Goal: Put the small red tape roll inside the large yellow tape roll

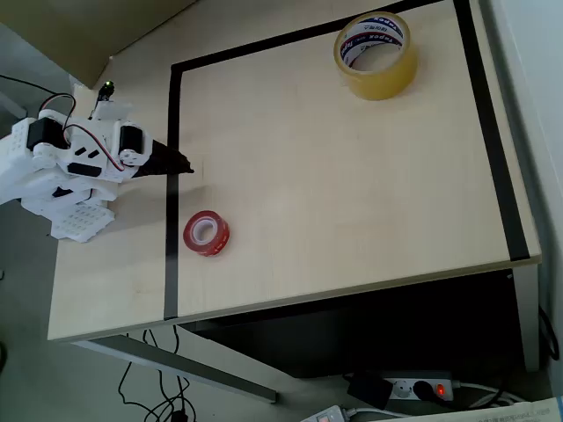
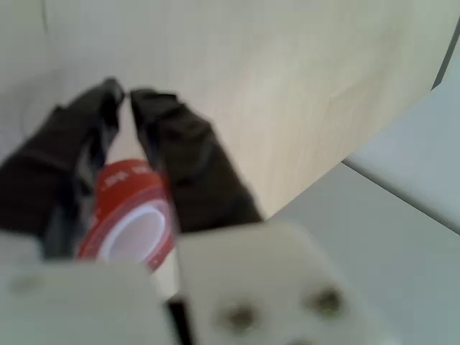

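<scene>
Two tape rolls lie on the desk [image 1: 352, 176] in the overhead view, well apart. The small red tape roll [image 1: 206, 233] rests flat near the front left, just inside the black tape border [image 1: 171, 176] that frames the work area, its pale core facing up. The large yellow tape roll [image 1: 376, 54] sits at the far edge toward the right, lying flat, and its printed white core shows; its hole holds nothing, so the nesting is not yet done. The white arm [image 1: 70, 163] reaches in from the left, and its dark fingers [image 1: 167, 161] point across the border, near the red roll but apart from it and grasping nothing. They look drawn nearly together here.

In the wrist view, blurred, the fingers [image 2: 126, 97] show as two black prongs whose tips nearly meet, with only a thin gap between them. The red roll [image 2: 133, 219] appears behind and between them, lying on the desk rather than pinched. I judge the arm is lining up over the roll and would need to spread its fingers before closing on the rim.
</scene>
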You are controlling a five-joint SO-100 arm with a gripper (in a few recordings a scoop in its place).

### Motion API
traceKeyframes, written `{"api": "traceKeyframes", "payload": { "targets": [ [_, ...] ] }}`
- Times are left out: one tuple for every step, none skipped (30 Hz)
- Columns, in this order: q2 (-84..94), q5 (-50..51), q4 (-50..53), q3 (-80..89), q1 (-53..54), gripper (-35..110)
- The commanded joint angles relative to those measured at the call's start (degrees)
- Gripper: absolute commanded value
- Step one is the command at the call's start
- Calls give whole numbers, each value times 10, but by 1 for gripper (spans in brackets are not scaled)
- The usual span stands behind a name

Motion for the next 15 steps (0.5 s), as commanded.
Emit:
{"api": "traceKeyframes", "payload": {
  "targets": [
    [-4, 20, 94, -7, -30, 0],
    [-4, 20, 94, -13, -31, 0],
    [-4, 20, 94, -20, -31, 0],
    [-4, 20, 94, -28, -31, 0],
    [-4, 20, 94, -37, -29, 0],
    [-4, 20, 94, -46, -26, 0],
    [-4, 19, 91, -54, -21, 0],
    [-4, 18, 89, -62, -13, 0],
    [-4, 16, 88, -69, -7, 0],
    [-6, 15, 88, -78, 2, 0],
    [-16, 15, 88, -92, 9, 0],
    [-39, 15, 86, -110, 15, 0],
    [-73, 15, 83, -134, 22, 0],
    [-120, 15, 78, -163, 32, 0],
    [-171, 15, 76, -197, 44, 0]
  ]
}}
